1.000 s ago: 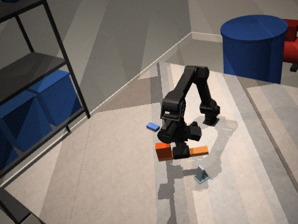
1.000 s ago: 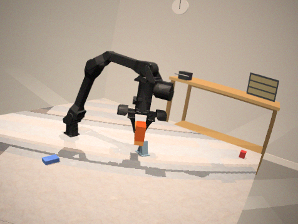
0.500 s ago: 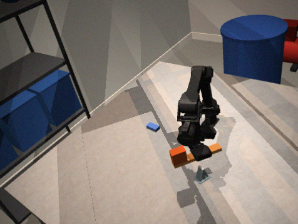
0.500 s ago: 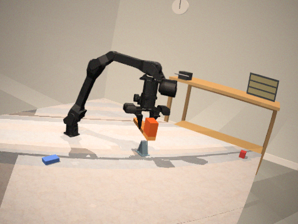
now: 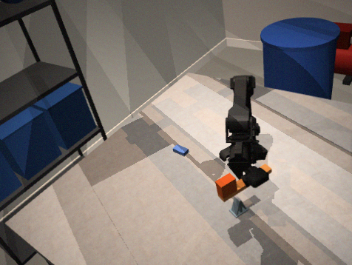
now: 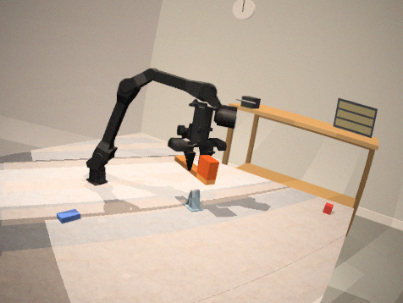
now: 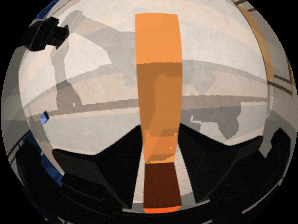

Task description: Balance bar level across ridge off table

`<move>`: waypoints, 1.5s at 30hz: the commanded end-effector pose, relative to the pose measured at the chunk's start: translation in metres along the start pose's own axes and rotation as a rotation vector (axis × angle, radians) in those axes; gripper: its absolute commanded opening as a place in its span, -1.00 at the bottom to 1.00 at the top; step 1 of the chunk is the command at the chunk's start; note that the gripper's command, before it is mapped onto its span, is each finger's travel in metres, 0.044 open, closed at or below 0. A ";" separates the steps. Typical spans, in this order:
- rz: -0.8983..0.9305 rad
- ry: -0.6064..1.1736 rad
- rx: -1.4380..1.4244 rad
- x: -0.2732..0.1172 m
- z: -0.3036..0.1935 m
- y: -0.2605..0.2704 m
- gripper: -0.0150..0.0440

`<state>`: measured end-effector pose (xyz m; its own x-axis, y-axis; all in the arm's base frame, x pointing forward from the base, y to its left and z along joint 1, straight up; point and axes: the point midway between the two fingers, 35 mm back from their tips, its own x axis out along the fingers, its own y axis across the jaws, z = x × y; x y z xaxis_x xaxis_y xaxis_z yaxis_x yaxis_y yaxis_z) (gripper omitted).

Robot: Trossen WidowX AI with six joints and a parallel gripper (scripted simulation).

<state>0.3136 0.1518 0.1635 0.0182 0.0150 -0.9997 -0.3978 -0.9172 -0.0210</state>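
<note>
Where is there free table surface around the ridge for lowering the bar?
The table shows bare on every side of the ridge; the blue block and the red cube lie far off. The only crowding is above, where the gripper holds the bar.

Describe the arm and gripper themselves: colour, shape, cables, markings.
The arm is matte black throughout, built of slim, faceted links with rounded joints on a small blocky base. The gripper is also black: a boxy body with short side lugs and two tapered, pointed fingers. No cables, labels or markings show.
</note>
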 end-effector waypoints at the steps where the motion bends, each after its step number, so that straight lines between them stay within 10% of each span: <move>1: -0.001 0.008 -0.016 0.002 0.001 0.000 -0.49; 45: -0.001 0.008 -0.019 0.041 0.001 0.004 -0.49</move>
<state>0.3114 0.1499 0.1220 0.0204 0.0158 -0.9997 -0.3857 -0.9223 -0.0225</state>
